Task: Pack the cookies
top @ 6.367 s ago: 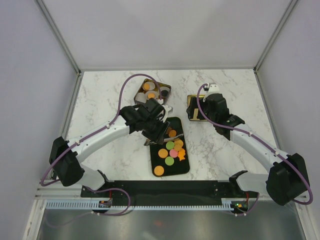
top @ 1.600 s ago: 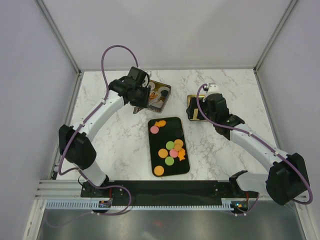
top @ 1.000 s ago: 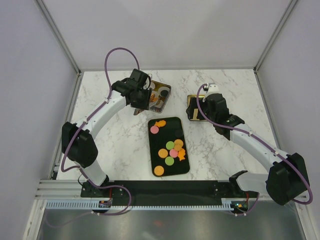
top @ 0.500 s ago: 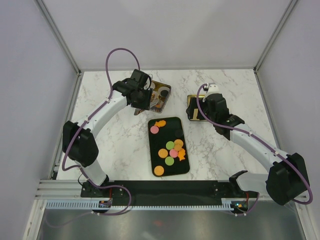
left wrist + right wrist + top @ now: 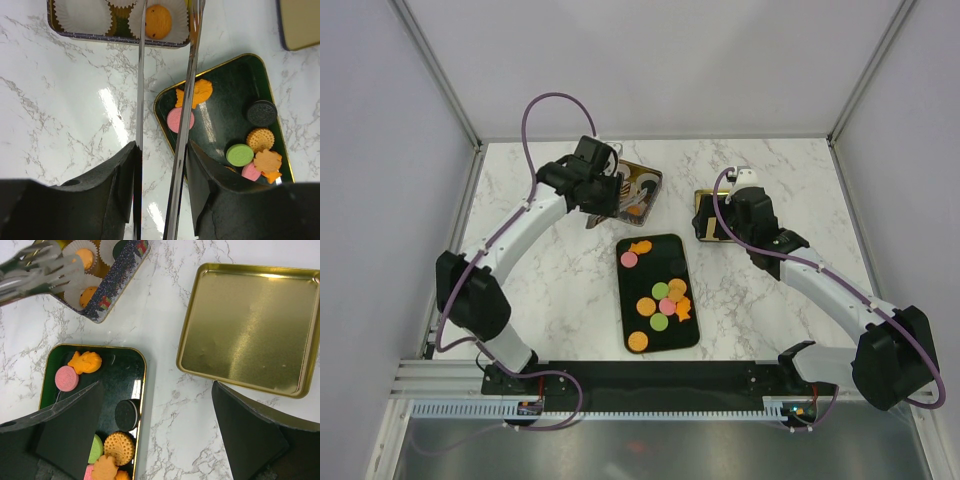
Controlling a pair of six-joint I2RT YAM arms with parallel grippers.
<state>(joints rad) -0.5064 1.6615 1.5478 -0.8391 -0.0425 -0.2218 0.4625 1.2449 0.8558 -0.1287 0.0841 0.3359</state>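
The left gripper [image 5: 167, 10] hangs over one tin [image 5: 100, 39]. Its two long metal fingers [image 5: 139, 75] are partly apart, with nothing between them. Three cookies [image 5: 89, 294] show in white paper cups [image 5: 82, 15] there: two orange, one dark. Eleven more lie on one black tray [image 5: 225, 100]: six orange, two pink, two green, one dark. The right gripper [image 5: 157, 385] is wide open and empty, by one gold lid [image 5: 250, 325].

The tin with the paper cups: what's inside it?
White paper cups: some hold orange cookies, one a dark cookie, one looks empty. Metal fingers of the left gripper cover part of the tin, hiding the rest.
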